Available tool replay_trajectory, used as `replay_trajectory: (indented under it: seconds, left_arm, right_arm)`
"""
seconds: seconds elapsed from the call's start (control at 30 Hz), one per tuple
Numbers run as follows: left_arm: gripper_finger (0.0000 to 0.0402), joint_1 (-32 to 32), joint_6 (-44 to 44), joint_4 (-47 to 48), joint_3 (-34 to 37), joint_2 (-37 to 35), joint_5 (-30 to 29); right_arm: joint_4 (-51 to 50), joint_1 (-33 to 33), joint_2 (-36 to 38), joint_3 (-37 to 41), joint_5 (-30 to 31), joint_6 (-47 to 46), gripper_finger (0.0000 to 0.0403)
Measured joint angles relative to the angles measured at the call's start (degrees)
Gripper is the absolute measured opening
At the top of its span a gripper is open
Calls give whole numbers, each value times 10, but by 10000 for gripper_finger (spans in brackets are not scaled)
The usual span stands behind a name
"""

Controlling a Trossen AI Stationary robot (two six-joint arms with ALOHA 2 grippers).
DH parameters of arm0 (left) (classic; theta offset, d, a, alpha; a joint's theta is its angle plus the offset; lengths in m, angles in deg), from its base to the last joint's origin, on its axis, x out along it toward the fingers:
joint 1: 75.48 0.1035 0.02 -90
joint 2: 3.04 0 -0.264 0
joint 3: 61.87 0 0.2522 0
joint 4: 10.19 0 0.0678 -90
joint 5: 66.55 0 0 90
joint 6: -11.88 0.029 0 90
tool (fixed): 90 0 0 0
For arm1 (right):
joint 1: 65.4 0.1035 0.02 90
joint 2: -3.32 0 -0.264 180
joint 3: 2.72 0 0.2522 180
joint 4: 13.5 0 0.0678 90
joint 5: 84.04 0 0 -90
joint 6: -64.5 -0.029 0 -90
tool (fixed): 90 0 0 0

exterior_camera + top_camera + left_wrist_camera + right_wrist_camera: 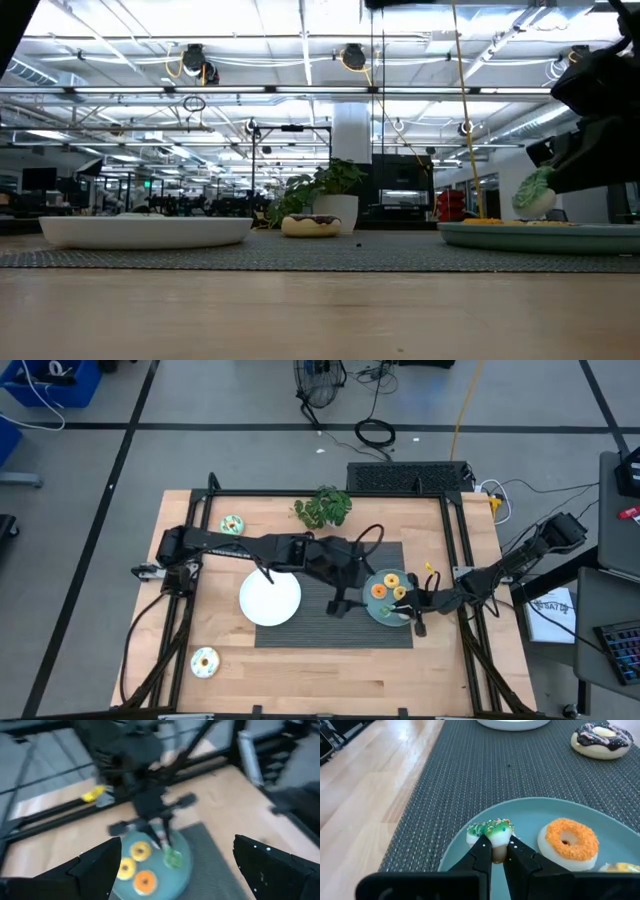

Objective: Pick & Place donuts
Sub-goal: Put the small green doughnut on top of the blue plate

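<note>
One small green-iced toy donut (492,834) is pinched in the right claw (499,851) over the round teal plate (530,810); it might slip sideways. The left claw (175,865) is spread wide.

A: What has the right hand (499,851) got?

B: A green donut (491,832) with sprinkles, pinched on edge between its two dark fingers (479,854), over the near rim of the teal plate (460,847).

A: Anything else on that plate?

B: An orange donut (567,841) lying flat just beside the green one, and a sliver of a yellow donut (622,867) at the picture's edge.

A: And beyond the plate?

B: The plate sits on a grey woven mat (470,775). Farther off on the mat lies a chocolate donut (601,739), near the rim of a white plate (512,724). Bare wooden counter (360,785) runs alongside the mat.
</note>
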Motion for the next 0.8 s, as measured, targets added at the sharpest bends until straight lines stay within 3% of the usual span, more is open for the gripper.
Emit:
replay_trajectory:
  seconds: [0.17, 0.23, 0.5, 0.63, 0.8]
  left_arm:
    - [379, 12, -35, -6, 51, -33, -3]
    - [379, 19, -51, -62, 97, -56, -15]
    - [379, 26, -95, -311, 404, -251, -124]
    - [379, 24, -122, -422, 554, -356, -135]
    - [379, 13, -149, -484, 710, -480, -168]
  right_arm:
    - [17, 0, 4, 0, -3, 11, 25]
    - [19, 0, 6, 0, -4, 20, 24]
    - [22, 0, 22, 1, -4, 26, 25]
    - [22, 0, 30, 1, -4, 33, 25]
    - [28, 0, 35, 1, -4, 41, 25]
